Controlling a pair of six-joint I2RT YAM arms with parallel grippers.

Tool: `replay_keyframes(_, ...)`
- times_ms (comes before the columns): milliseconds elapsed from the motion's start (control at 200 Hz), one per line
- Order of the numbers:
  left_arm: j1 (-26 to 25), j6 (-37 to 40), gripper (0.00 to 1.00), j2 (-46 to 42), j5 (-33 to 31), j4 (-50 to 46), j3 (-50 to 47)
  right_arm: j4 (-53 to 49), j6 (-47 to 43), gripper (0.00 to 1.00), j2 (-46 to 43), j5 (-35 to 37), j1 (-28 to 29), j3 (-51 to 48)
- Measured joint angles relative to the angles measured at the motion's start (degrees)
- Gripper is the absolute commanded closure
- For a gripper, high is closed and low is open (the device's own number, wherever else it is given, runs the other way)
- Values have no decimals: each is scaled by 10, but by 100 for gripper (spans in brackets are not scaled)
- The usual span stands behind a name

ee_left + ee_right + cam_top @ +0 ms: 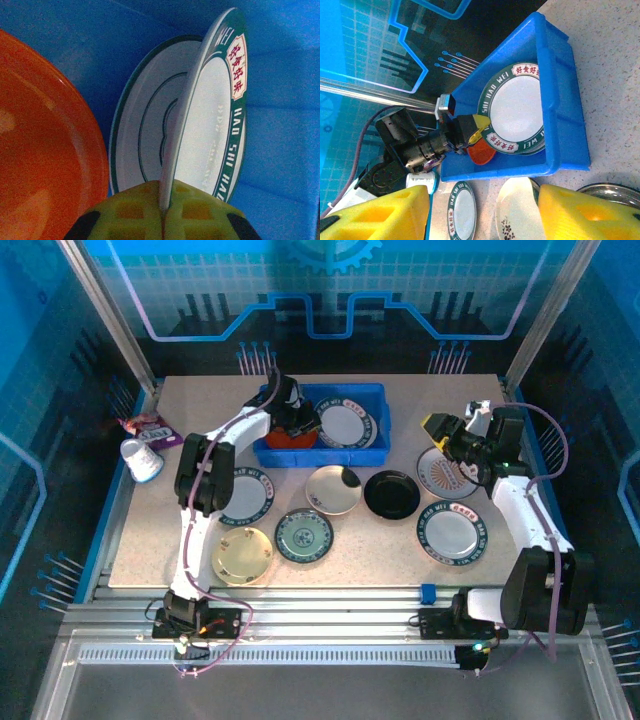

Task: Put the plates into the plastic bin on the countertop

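My left gripper point(162, 215) is clamped on the rim of a green-rimmed white plate point(215, 125), holding it tilted inside the plastic bin point(375, 392) at the far middle of the countertop point(400, 560). A second green-rimmed plate point(145, 135) sits mostly beneath it, with an orange plate point(45, 150) further left in the bin. My right gripper point(440, 430) hangs with jaws apart and empty above a patterned plate point(437, 480) on the right, near a black plate point(391, 494)

Even cool overhead light with a blue cast, faint short shadows on the countertop point(380, 552), soft glare on the orange plate point(45, 150), green-rimmed plate point(215, 125) soft up close, yellow fingers point(580, 215) blurred at the lens
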Motion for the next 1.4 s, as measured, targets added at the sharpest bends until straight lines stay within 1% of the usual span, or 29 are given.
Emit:
replay_keyframes(435,-14,11,100,15,-20,-41,47,4,0,40,13,2,1,-7)
replay_keyframes(705,-16,33,65,21,-39,-74,73,4,0,40,13,3,5,-9)
replay_keyframes(801,-17,38,55,22,-48,-82,76,4,-1,40,13,4,5,-10)
replay_keyframes(846,-17,37,53,23,-51,-88,79,4,-2,40,13,5,5,-10)
replay_keyframes(961,-20,42,51,25,-60,-98,83,-1,-10,40,11,16,13,-10)
replay_keyframes(1071,-23,47,46,25,-67,-103,85,-13,-21,40,3,29,26,-10)
replay_keyframes(1191,-26,50,33,26,-80,-117,97,-35,-39,40,-10,50,42,-10)
replay_keyframes(1211,-27,54,28,26,-83,-119,100,-40,-43,40,-12,55,45,-10)
replay_keyframes(1241,-28,60,10,26,-87,-121,103,-47,-48,40,-14,61,49,-10)
replay_keyframes(1256,-28,56,4,26,-90,-120,104,-50,-51,40,-16,65,50,-10)
replay_keyframes(1266,-28,59,1,26,-90,-122,106,-52,-52,40,-16,66,52,-10)
replay_keyframes(1401,-29,67,1,25,-116,-137,110,-71,-71,40,-20,88,64,-10)
